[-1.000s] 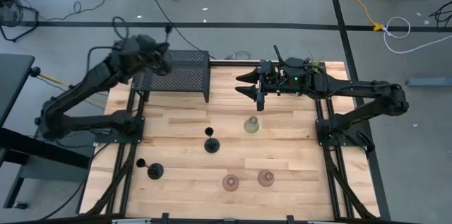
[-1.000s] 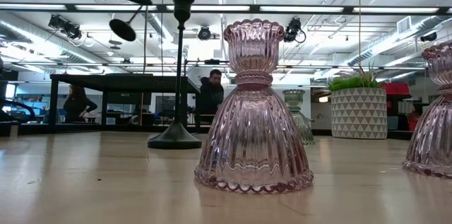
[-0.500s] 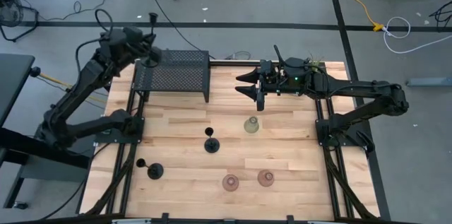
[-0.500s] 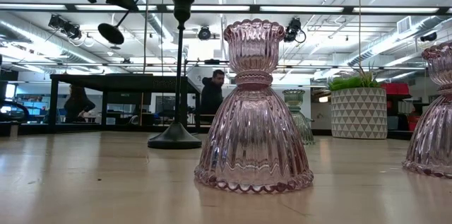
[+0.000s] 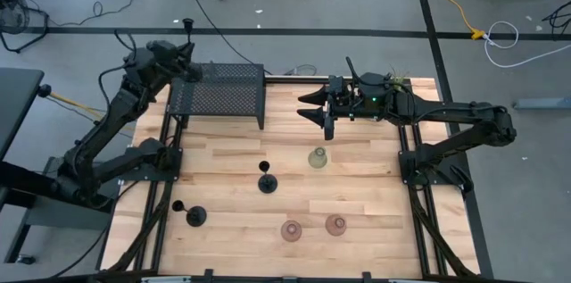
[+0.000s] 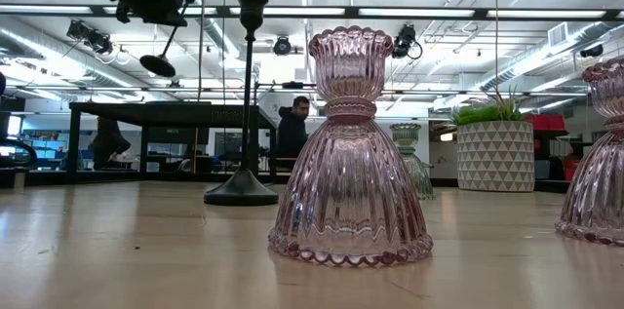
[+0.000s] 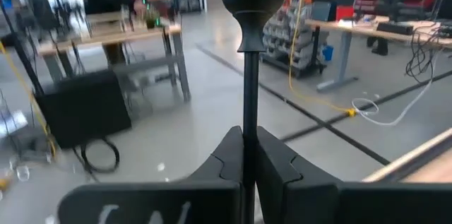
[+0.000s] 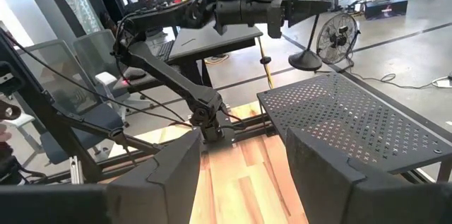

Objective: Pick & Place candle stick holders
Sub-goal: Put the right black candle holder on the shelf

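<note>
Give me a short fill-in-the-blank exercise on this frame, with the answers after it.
1. The left gripper is shut on the thin stem of a ____ candle stick holder.
2. It holds it up by the black mesh ____.
3. The right gripper hangs ____ over the table.
4. Two ____ glass holders stand near the front edge.

Answers: black; box; open; pinkish

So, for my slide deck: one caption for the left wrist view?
Left gripper shut on the thin stem of a black candle stick holder, held above the floor.

Six candle stick holders [image 5: 317, 158] — five on the table, one black aloft.
</note>
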### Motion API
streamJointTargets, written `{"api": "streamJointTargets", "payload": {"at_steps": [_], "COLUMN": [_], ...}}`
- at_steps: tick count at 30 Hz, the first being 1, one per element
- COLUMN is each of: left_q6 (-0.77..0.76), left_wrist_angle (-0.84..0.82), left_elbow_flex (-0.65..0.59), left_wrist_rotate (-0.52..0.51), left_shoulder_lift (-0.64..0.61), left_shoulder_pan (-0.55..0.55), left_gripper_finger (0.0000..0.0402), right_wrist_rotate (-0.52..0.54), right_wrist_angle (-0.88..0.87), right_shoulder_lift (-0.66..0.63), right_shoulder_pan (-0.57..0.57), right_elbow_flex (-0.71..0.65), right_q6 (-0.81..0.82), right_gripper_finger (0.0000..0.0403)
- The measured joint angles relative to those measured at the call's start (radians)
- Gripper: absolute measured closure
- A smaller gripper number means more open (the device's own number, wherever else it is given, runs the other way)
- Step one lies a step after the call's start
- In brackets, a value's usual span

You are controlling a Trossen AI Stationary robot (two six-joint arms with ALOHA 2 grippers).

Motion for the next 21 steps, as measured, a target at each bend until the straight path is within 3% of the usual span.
{"api": "streamJointTargets", "payload": {"at_steps": [7,14,21], "left_q6": [0.056,0.015,0.05], "left_wrist_angle": [0.117,0.183,0.217], "left_elbow_flex": [-0.079,-0.129,-0.144], "left_wrist_rotate": [-0.012,-0.018,-0.104], "left_shoulder_lift": [0.001,0.001,0.028], "left_shoulder_pan": [0.001,0.001,-0.022], "left_gripper_finger": [0.0386,0.0386,0.0386], "right_wrist_rotate": [0.0,0.0,0.0], "right_wrist_angle": [0.0,0.0,0.0], "right_shoulder_lift": [0.0,0.0,0.0], "right_shoulder_pan": [0.0,0.0,0.0], "right_elbow_flex": [0.0,0.0,0.0], "right_q6": [0.025,0.027,0.026], "right_gripper_finger": [0.0195,0.0195,0.0195]}}
